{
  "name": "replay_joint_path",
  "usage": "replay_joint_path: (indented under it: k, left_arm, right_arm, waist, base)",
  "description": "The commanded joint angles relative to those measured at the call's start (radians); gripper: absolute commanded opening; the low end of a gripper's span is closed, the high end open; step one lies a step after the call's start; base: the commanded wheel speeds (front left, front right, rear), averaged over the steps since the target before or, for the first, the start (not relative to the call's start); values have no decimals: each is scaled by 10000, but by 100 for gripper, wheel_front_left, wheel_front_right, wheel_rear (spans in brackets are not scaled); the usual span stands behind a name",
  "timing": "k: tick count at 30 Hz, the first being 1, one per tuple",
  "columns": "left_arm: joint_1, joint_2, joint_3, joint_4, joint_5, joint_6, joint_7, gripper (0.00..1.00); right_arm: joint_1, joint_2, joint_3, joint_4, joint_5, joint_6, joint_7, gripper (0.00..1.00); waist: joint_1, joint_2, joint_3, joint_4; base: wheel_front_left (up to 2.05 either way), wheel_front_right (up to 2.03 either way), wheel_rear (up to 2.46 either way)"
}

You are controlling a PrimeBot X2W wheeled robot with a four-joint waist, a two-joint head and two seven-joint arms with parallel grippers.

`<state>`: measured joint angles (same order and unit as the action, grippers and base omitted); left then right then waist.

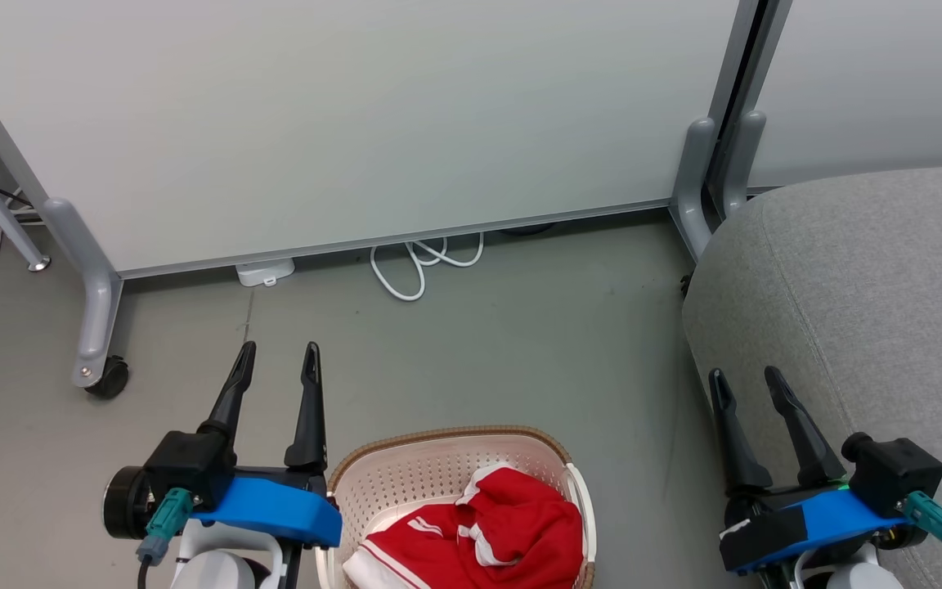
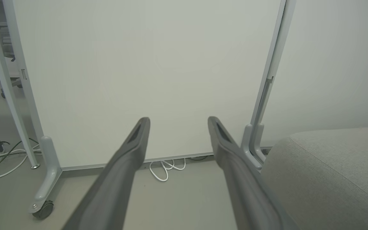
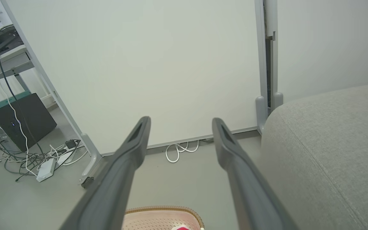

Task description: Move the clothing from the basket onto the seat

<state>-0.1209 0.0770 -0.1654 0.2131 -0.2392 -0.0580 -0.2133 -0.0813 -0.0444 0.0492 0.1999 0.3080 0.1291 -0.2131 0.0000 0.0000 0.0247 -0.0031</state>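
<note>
While clothing [image 1: 512, 523] in basket [image 1: 438, 433], L hand [image 1: 280, 348], R hand [image 1: 742, 372] splayed, empty; seat [image 1: 872, 311] edge by R.

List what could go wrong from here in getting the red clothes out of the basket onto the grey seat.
1. The clothing lies bunched in the basket, partly cut off at the head view's bottom edge; a gripper may pinch too little, or snag the perforated wall and lift the basket.
2. The right gripper hangs close by the rounded edge of the seat and might bump it swinging across.
3. Cloth released near that edge may slide to the floor.
</note>
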Motion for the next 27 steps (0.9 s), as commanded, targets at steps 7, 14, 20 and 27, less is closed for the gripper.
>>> replay_joint_path:
  k: [7,14,20,27]
  left_arm:
    - [-194,-64,37,209,642,-212,-216,100]
    - [-193,-125,23,412,1194,-308,-348,100]
    - [-232,-171,31,593,1571,-401,-462,100]
    - [-243,-209,77,720,1865,-487,-535,100]
  right_arm:
    - [-167,-80,89,17,-699,23,-207,100]
    - [-165,-81,106,174,-1241,24,-348,100]
    - [-193,-85,163,235,-1659,18,-466,100]
    - [-183,-88,208,280,-1897,18,-540,100]
  waist:
    - [0,0,4,-4]
    - [0,0,17,-17]
    - [0,0,42,-26]
    - [0,0,63,-37]
  base:
    - [0,0,0]
    - [0,0,0]
    - [0,0,0]
    - [0,0,0]
